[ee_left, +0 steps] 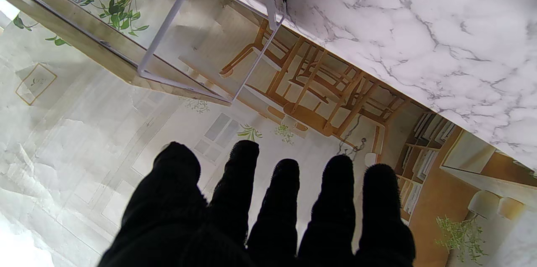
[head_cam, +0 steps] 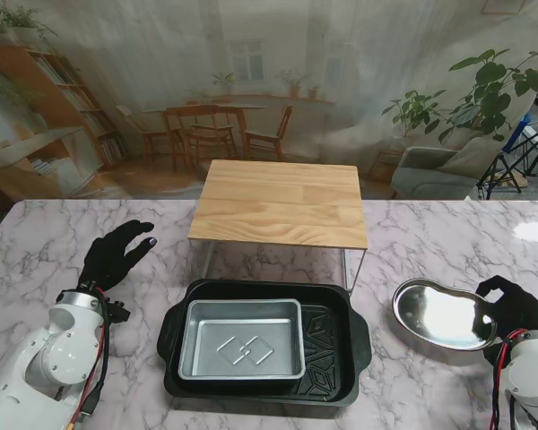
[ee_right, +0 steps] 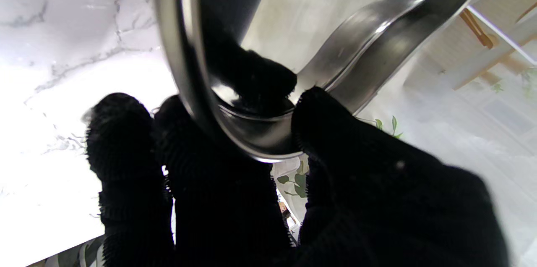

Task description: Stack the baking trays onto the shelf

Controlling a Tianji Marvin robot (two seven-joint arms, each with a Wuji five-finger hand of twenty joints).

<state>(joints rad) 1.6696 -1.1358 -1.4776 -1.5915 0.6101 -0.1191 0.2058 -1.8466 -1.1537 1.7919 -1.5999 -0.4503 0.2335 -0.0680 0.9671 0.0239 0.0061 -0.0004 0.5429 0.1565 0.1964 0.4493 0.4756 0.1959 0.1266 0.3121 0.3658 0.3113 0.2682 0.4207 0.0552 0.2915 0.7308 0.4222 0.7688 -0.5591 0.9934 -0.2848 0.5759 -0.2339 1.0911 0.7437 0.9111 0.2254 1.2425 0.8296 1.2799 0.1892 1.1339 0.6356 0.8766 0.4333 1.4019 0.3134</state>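
Observation:
A wooden-topped shelf (head_cam: 281,202) on thin white metal legs (ee_left: 168,19) stands at the middle of the marble table. Nearer to me, a black baking tray (head_cam: 341,345) holds a rectangular silver tray (head_cam: 241,340). On the right, a kidney-shaped shiny steel tray (head_cam: 441,313) is lifted at a tilt, and my right hand (head_cam: 513,305) is shut on its right rim (ee_right: 251,132), thumb on one face and fingers on the other. My left hand (head_cam: 115,253) hovers open over the table's left side, its black-gloved fingers (ee_left: 285,191) spread and holding nothing.
The marble table (head_cam: 36,260) runs to a printed backdrop of a room with chairs and plants. A tripod (head_cam: 529,152) stands beyond the table's far right corner.

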